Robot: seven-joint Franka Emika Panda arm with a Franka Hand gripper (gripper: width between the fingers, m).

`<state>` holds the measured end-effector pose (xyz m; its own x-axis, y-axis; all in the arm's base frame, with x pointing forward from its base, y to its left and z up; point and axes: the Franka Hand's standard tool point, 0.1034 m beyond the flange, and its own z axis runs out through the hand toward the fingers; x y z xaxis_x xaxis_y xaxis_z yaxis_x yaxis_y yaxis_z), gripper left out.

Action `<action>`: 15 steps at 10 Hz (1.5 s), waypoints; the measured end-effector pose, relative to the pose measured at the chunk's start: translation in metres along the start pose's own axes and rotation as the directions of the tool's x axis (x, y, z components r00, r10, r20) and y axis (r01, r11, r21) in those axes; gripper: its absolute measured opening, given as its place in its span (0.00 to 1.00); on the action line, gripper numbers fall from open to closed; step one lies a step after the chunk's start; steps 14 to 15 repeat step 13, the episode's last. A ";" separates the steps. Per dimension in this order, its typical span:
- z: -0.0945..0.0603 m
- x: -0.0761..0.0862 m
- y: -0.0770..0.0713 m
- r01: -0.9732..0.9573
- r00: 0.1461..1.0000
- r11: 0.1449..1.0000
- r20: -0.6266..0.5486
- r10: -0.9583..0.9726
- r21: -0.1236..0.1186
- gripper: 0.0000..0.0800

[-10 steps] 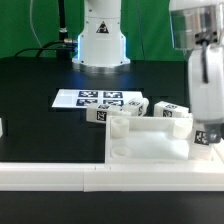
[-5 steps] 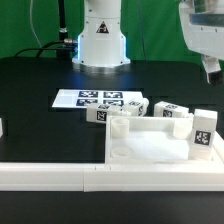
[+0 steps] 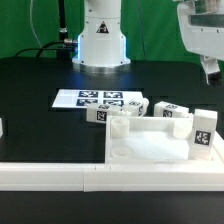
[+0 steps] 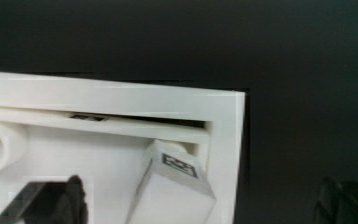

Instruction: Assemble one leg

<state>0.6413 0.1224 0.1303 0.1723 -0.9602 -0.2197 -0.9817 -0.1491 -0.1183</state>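
Observation:
A leg (image 3: 205, 133) stands upright in the large white panel's (image 3: 150, 150) corner at the exterior view's right, its tag facing the camera. My gripper (image 3: 210, 70) hangs well above it, open and empty. In the wrist view the gripper (image 4: 202, 205) looks down on the panel (image 4: 87, 110) and on the leg (image 4: 176, 172); both dark fingertips (image 4: 51, 200) stand wide apart. Three more legs (image 3: 127, 109) (image 3: 171, 113) lie behind the panel. A round white post (image 3: 118, 124) stands at the panel's far left corner.
The marker board (image 3: 98, 98) lies behind the legs, in front of the robot base (image 3: 101, 40). A white rail (image 3: 50, 172) runs along the table's front edge. A white piece (image 3: 2, 128) shows at the left edge.
One second ago my gripper was down at the leg in the panel's right corner. It has let go and risen straight up; the leg stays upright. Little has moved in the last half second.

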 end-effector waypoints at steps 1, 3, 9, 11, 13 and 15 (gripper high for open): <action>-0.004 0.002 -0.001 0.104 0.995 0.995 -0.004 -0.104 0.002 0.81; -0.009 0.003 0.000 0.294 0.956 0.956 -0.011 -0.294 0.000 0.81; -0.008 0.003 0.001 0.328 0.944 0.945 -0.015 -0.328 -0.007 0.81; -0.008 0.003 0.001 0.328 0.944 0.945 -0.015 -0.328 -0.007 0.81; -0.008 0.003 0.001 0.328 0.944 0.945 -0.015 -0.328 -0.007 0.81; -0.008 0.003 0.001 0.328 0.944 0.945 -0.015 -0.328 -0.007 0.81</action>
